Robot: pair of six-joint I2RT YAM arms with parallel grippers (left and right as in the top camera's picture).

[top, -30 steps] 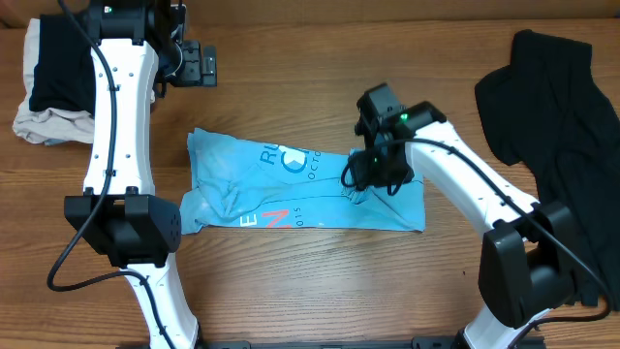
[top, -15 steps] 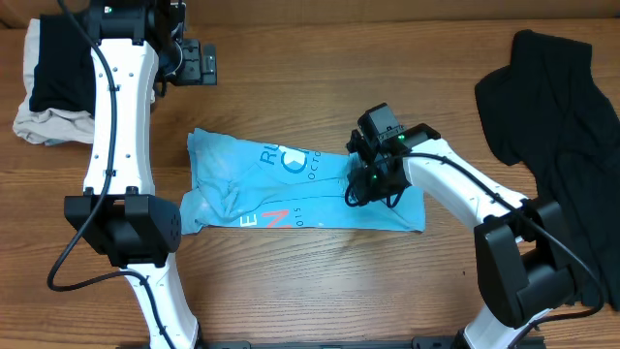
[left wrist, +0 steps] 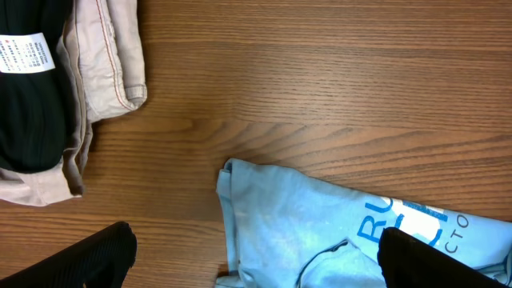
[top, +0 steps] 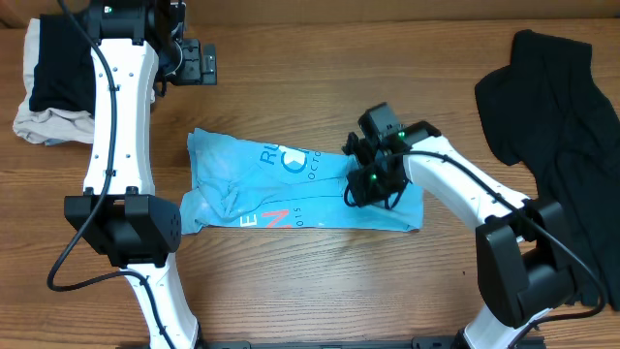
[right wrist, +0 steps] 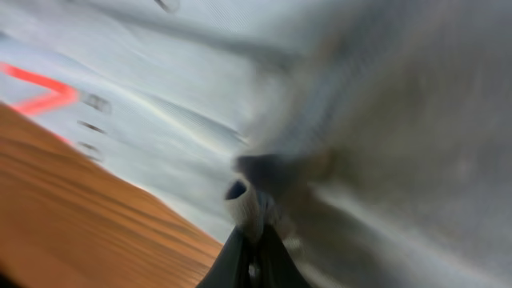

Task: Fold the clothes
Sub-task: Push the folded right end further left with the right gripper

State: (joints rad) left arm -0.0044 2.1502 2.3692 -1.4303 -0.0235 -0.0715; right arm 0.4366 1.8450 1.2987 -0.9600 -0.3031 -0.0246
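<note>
Blue T-shirt [top: 232, 179] lies folded centrally; black garment [top: 552, 97], seemingly crumpled, at right.

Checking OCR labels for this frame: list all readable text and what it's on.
"RU": big blue letters on the light blue T-shirt, cut off by a fold.
"OCTO": small blue letters beside them, the rest hidden.
"E": white, near the shirt's lower edge, followed by a red letter, "N" or "V", unclear.
"015": small digits after that.
White tag on the black garment: print too small to read.
Right wrist view: too blurred to read.
</note>
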